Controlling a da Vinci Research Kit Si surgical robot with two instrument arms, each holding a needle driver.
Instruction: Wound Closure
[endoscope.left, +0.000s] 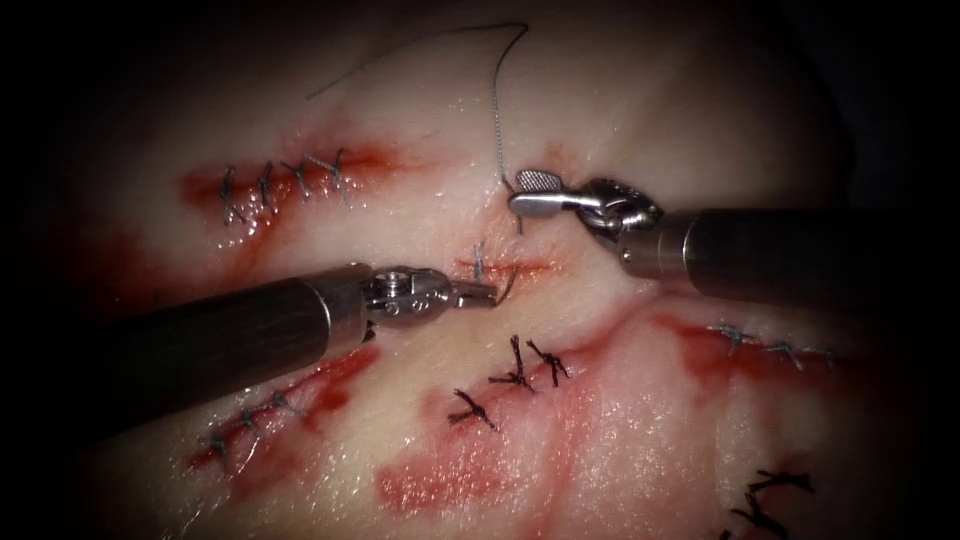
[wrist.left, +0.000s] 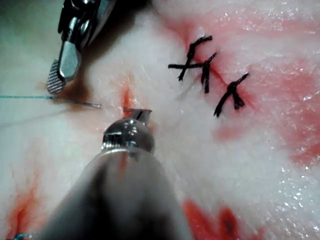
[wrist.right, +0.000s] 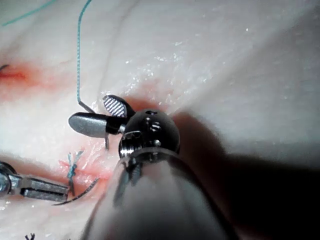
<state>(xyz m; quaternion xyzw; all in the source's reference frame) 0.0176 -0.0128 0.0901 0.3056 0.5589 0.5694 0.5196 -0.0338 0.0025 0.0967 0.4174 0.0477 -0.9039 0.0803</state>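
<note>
The short cut (endoscope.left: 520, 267) lies crosswise mid-tissue with one blue stitch (endoscope.left: 480, 260) at its left end. The curved needle (endoscope.left: 510, 286) is in the tissue across the cut. Its pointed end comes out on the near side, and my left tool (endoscope.left: 487, 292) is shut on it there (wrist.right: 75, 196). The needle's tail (wrist.left: 75, 103) sticks out on the far side between the open jaws of my right tool (endoscope.left: 516, 190), which hold nothing. From the tail the thread (endoscope.left: 497, 100) runs up and arcs away to the left. My left tool's jaws (wrist.left: 142, 115) meet the needle just beside the cut.
Closed cuts with blue stitches lie at the upper left (endoscope.left: 280, 180), lower left (endoscope.left: 250, 420) and right (endoscope.left: 770, 348). Black stitches (endoscope.left: 515, 375) sit just below the left tool, with more at the lower right (endoscope.left: 770, 495). Red fluid (endoscope.left: 440, 485) stains the near tissue.
</note>
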